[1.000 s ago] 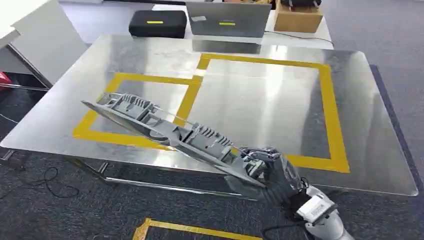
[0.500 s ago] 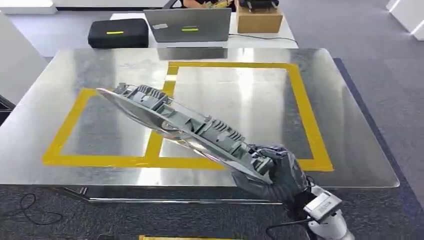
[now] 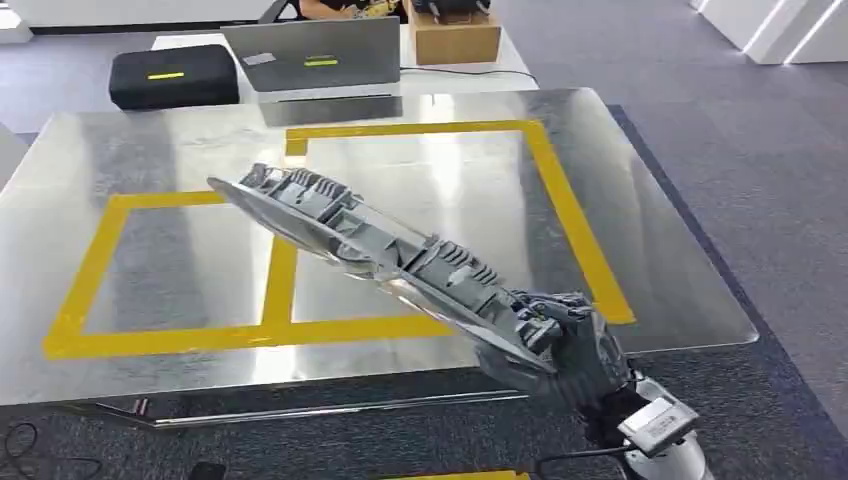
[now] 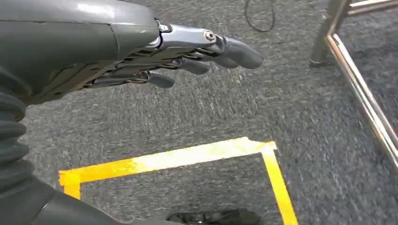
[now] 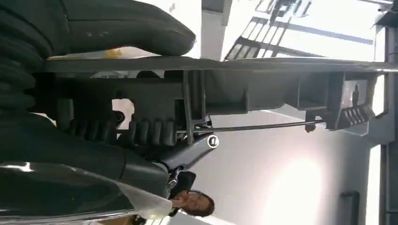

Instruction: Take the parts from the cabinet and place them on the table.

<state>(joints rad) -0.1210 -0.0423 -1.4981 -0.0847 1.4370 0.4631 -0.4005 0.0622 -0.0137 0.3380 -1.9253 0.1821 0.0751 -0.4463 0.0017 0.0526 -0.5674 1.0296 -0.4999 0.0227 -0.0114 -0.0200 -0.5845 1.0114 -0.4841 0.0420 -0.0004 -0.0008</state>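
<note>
Grey part [image 3: 380, 250] slants from the right hand [image 3: 560, 345].

right hand [image 3: 575, 350]: dark grey fingers, silver wrist block. left hand [image 4: 141, 51]: grey ribbed cover, screws, darker fingers.

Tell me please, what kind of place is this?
Probably an indoor robot test or demo area: a metal table marked with yellow tape, grey carpet floor, and a laptop on a desk behind.
</note>
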